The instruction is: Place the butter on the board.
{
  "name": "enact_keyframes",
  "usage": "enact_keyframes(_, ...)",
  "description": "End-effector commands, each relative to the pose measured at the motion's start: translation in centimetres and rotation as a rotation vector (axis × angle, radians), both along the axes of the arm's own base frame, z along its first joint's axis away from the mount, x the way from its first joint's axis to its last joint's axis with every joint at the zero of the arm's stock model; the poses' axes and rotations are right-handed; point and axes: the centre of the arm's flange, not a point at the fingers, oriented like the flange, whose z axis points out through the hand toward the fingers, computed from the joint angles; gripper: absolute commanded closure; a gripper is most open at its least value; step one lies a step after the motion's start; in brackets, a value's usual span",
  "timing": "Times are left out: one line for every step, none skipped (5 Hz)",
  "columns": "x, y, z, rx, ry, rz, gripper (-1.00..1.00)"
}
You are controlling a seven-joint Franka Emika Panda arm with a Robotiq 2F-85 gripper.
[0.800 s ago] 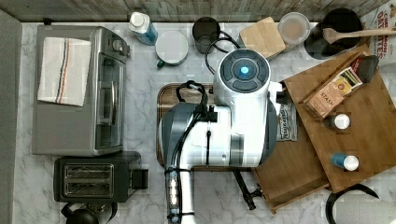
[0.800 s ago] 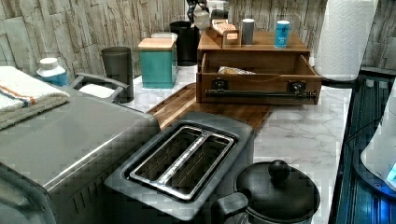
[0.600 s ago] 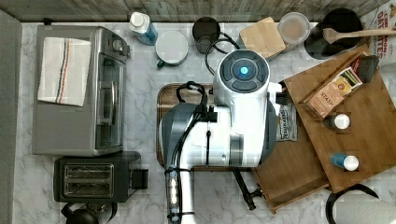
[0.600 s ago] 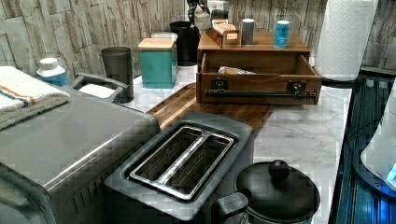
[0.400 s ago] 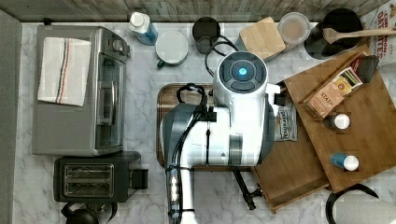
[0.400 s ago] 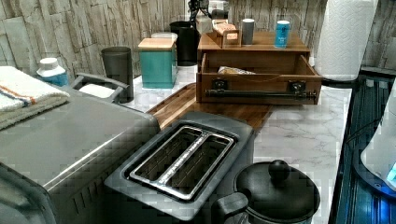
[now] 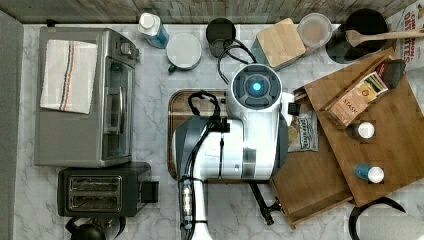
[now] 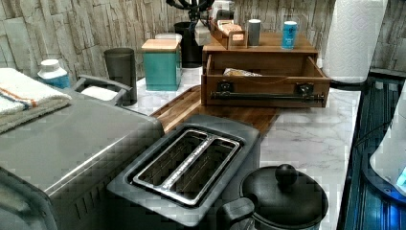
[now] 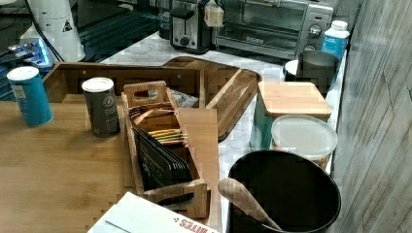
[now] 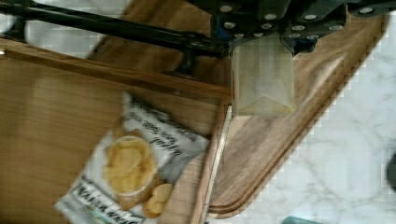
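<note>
My gripper [image 10: 264, 39] is shut on the butter [image 10: 263, 79], a pale yellow wrapped stick that hangs above the board [image 10: 289, 135]. The board is dark brown wood with a rounded corner and a thin raised rim, and it lies on the marble counter. In the top view my arm covers most of the board [image 7: 181, 107], leaving its left end showing. The right view has the butter [image 9: 214, 13] hanging high above the far end of the board [image 9: 233, 90]. The left view shows the board [image 8: 189, 108] between the toaster and the drawer box.
An open wooden drawer [image 7: 312, 185] with a chip bag [image 7: 302, 131] adjoins the board on the top view's right. A toaster oven [image 7: 85, 97] and a toaster [image 7: 97, 188] stand on the top view's left. Jars, a teal canister [image 8: 162, 64] and a dark cup stand behind.
My arm has shifted slightly downward, over the board, with the butter still held. Nothing else has moved.
</note>
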Motion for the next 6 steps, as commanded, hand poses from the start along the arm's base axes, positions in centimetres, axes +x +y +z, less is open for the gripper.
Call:
enact_keyframes(-5.0,11.3,2.0,0.016,-0.101,0.106,1.0)
enact_keyframes(-5.4,12.4,1.1,0.02,-0.106,0.141,1.0)
enact_keyframes(-6.2,11.4,-2.5,0.06,-0.12,0.118,1.0)
enact_keyframes(-6.4,11.4,-5.6,0.072,-0.121,0.063,1.0)
enact_keyframes(-6.1,11.9,-7.8,0.096,-0.052,0.021,1.0)
enact_keyframes(-6.0,13.1,-10.3,0.103,-0.031,0.012,1.0)
